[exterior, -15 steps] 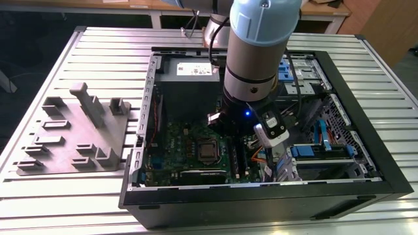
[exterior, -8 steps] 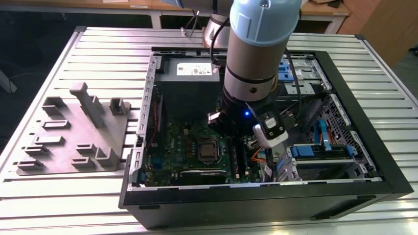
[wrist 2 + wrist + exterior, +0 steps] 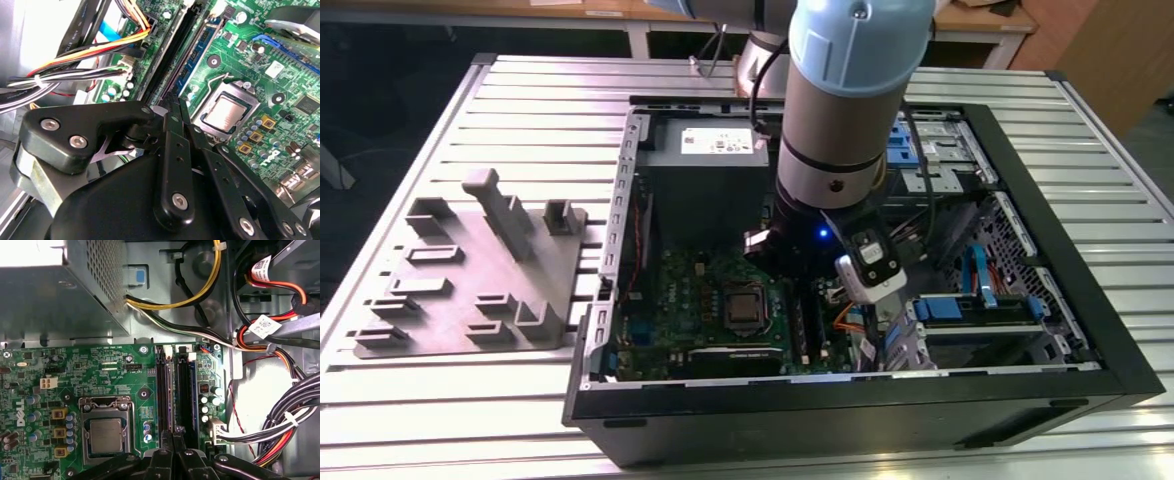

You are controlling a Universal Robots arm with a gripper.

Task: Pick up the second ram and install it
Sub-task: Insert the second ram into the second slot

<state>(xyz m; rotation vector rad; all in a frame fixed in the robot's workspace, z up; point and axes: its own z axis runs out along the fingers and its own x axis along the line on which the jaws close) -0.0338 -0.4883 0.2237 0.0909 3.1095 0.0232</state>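
**While cables crowd in, the gripper (image 3: 173, 433) pinches the second ram (image 3: 170, 390)**

Where the exterior view looks down, the arm (image 3: 847, 120) reaches into the open computer case (image 3: 854, 390), with a grey fixture tray (image 3: 467, 270) at the exterior view's left. Second wrist view: a cable bundle (image 3: 75, 75) crowds one side of the memory slots (image 3: 170, 50), the processor socket (image 3: 227, 110) the other. First wrist view: fingers (image 3: 166, 440) drawn almost together, pinching the stick's end as it stands on edge between the black slots.

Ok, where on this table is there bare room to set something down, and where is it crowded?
Bare slatted table lies in front of the grey fixture plate and beyond it. Crowded: inside the computer case, where the gripper sits over the memory slots beside cable bundles.
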